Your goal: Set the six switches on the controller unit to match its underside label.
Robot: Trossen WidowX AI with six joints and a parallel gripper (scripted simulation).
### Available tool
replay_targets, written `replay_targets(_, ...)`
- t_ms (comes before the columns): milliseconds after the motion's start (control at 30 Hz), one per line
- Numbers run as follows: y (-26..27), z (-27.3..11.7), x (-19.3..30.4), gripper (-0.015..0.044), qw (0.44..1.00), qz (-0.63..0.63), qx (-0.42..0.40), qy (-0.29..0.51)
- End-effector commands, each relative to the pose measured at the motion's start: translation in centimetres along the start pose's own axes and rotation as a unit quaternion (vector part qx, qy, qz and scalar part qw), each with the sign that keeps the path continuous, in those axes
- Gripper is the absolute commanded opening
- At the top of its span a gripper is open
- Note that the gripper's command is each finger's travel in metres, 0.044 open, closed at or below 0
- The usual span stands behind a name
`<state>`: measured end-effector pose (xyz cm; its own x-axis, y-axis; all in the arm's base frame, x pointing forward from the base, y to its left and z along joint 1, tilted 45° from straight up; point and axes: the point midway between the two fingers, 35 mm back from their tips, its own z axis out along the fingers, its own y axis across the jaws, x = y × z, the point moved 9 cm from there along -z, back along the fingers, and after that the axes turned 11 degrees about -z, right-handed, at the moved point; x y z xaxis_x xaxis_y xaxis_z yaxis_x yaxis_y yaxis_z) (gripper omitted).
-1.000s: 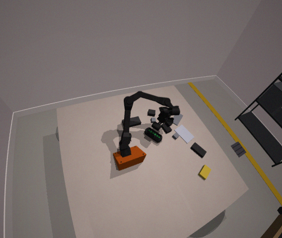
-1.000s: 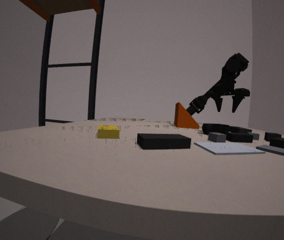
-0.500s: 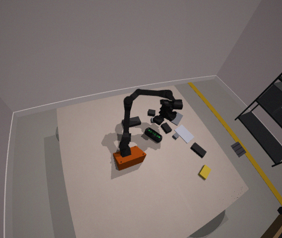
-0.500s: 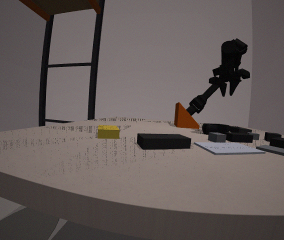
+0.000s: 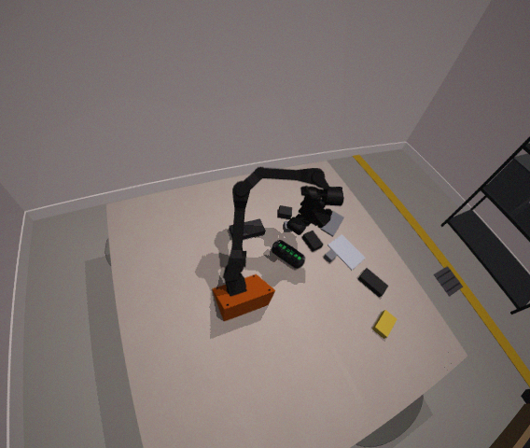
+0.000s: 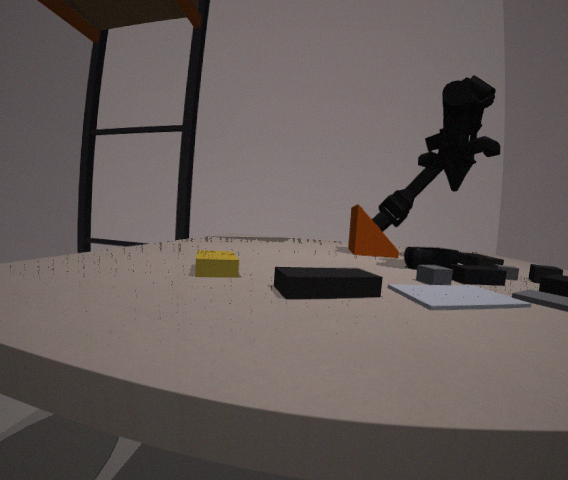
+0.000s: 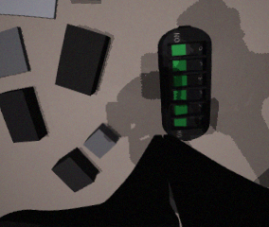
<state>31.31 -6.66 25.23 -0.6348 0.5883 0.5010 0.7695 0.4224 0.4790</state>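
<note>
The dark grey controller unit (image 5: 287, 254) (image 6: 429, 256) (image 7: 191, 86) lies on the bench (image 5: 256, 381) (image 6: 170, 330) with its switches facing up. In the wrist view, six rockers stand in a column, each with green on its left half and dark on its right. The third is in darker shadow; which ends are pressed is hard to tell. "ON" is lettered above the green halves. The label underneath is partly visible. My gripper (image 6: 454, 188) (image 7: 162, 142) is shut and empty, fingers pointing down, well above the bench. In the wrist view its tips overlap the unit's lower end.
A black block (image 5: 312, 240) (image 7: 82, 59) lies beside the unit. A white panel (image 5: 346, 251) (image 6: 457, 297), a grey panel (image 5: 332, 223) (image 7: 4, 54) and small blocks lie farther out. A black block (image 5: 372, 282) (image 6: 325, 284) and a yellow block (image 5: 384, 324) (image 6: 216, 266) lie apart. The orange base (image 5: 245, 301) is nearby.
</note>
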Motion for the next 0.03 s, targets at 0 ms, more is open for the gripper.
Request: replay_targets(0, -0.03, -0.02, -0.01, 0.0, 1.0, -0.002, 0.003, 0.0)
